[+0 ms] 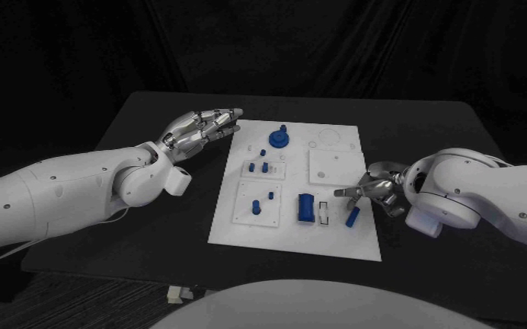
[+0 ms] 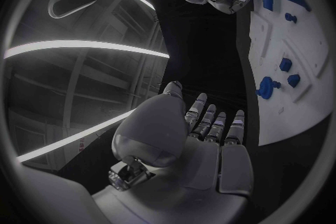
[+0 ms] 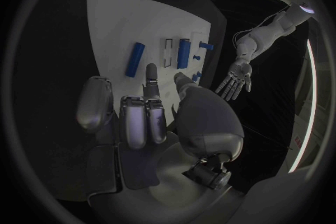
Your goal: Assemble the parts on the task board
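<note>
One task board (image 1: 340, 237), about nine blue parts (image 1: 306, 207); left hand (image 1: 203, 131) spread and right hand (image 1: 377, 190) nearly closed, holding nothing

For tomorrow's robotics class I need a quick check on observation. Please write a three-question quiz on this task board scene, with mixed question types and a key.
1. True or false: the left robot hand holds a blue part.
2. Multiple choice: the loose blue cylinder nearest the right robot hand lies
A. off the task board, on the black table
B. on the task board, near its right edge
C. inside the left robot hand
3. Fill in: the round blue gear-like part sits toward the ____ end of the task board.

Key: 1 false, the hand is open beside the board; 2 B; 3 far.
</note>
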You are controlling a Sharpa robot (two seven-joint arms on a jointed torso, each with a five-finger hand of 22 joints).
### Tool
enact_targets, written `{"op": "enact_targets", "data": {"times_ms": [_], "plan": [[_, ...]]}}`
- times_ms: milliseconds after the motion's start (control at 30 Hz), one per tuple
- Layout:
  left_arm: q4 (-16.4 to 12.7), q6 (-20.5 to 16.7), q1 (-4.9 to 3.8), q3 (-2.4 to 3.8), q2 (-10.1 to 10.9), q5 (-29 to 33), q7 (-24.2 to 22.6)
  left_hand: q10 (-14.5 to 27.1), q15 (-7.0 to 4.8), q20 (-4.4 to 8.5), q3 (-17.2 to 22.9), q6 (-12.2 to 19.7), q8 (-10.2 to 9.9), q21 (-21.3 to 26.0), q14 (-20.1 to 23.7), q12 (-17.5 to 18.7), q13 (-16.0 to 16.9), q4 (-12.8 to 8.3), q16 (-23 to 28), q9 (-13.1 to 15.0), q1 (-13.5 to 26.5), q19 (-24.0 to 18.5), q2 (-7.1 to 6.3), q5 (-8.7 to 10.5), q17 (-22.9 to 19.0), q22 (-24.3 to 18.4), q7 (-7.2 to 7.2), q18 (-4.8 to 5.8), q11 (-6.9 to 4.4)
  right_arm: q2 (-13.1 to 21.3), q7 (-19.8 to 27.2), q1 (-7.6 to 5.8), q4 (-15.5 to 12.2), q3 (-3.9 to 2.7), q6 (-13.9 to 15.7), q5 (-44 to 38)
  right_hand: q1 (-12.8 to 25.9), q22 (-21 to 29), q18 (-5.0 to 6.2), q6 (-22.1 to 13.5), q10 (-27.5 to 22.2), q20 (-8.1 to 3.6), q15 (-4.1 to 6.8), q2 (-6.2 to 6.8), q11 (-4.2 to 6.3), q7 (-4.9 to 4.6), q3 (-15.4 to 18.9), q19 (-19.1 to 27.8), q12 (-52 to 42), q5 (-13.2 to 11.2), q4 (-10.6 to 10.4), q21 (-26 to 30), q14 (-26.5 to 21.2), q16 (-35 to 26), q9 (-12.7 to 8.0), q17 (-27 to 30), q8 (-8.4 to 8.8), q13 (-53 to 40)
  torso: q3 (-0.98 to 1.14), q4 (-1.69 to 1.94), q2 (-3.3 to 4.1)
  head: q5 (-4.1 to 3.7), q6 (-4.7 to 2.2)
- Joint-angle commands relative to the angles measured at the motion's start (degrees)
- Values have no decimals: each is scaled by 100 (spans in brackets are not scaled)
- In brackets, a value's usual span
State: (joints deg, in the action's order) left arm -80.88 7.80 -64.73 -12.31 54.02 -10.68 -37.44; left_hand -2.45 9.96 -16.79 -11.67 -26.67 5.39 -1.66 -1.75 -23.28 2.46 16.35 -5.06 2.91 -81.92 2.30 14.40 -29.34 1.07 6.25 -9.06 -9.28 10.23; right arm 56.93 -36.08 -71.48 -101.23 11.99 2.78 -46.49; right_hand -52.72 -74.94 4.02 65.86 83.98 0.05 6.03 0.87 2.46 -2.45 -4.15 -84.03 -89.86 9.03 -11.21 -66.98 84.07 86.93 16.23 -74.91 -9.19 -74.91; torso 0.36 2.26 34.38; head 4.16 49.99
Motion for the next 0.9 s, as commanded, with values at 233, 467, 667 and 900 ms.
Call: {"op": "enact_targets", "data": {"times_ms": [233, 467, 667, 900], "plan": [[-12, 42, 8, 5, 0, 10, -40, -36, 34, -2, 32, -49, 38, -31, 4, -40, 8, 4, -35, 11, -44, 42, -3, -24, 8, 6, -212, -21, 23, 202, -64, -386, -249, -7, -333, -165, -184, -1066, -105, -3190, 602, 232, -289, -12, -307, -396, 173, -402, -14, -46, 180, -550, 458, -16, -1025, -682, 631, -1509, 0, -1, -4, 3, 1], [-12, 38, 8, 5, -3, 10, -40, -36, 34, -2, 32, -49, 38, -31, 4, -40, 8, 4, -35, 11, -44, 42, -3, -24, 8, 6, -212, -21, 23, 273, -64, -451, -288, -6, -184, -267, -389, -1106, -112, -2072, 602, 126, -139, 75, -169, -249, 272, -412, -14, -228, 271, -650, 443, -43, -921, -581, 10, -1509, -1, 0, 2, 3, 1], [-5, 42, 8, 5, -8, 10, -31, -49, 32, -1, 32, -69, 47, -32, 3, -75, 12, 6, -42, 13, -45, 44, -5, -23, 9, 8, -216, -19, 29, 342, -97, -458, -250, -6, -182, -393, -593, -1140, -134, -542, 602, 189, -195, -66, -182, -115, 208, -433, -14, 508, 419, -794, 448, -16, -507, -607, -719, -1509, -3, 4, 1, 6, 1], [-3, 66, 8, 5, -26, 10, -22, -75, 39, -1, 33, -119, 69, -33, 0, -110, 16, 10, -52, 19, -47, 45, -5, -24, 11, 8, -242, -17, 44, 232, -121, -301, -159, -5, -197, -440, -534, -1124, -115, 23, 602, 86, -49, -169, -10, 79, 199, -418, -14, 654, 403, -734, 429, -47, -338, -507, -810, -1509, 2, -7, -2, -14, 1]]}}
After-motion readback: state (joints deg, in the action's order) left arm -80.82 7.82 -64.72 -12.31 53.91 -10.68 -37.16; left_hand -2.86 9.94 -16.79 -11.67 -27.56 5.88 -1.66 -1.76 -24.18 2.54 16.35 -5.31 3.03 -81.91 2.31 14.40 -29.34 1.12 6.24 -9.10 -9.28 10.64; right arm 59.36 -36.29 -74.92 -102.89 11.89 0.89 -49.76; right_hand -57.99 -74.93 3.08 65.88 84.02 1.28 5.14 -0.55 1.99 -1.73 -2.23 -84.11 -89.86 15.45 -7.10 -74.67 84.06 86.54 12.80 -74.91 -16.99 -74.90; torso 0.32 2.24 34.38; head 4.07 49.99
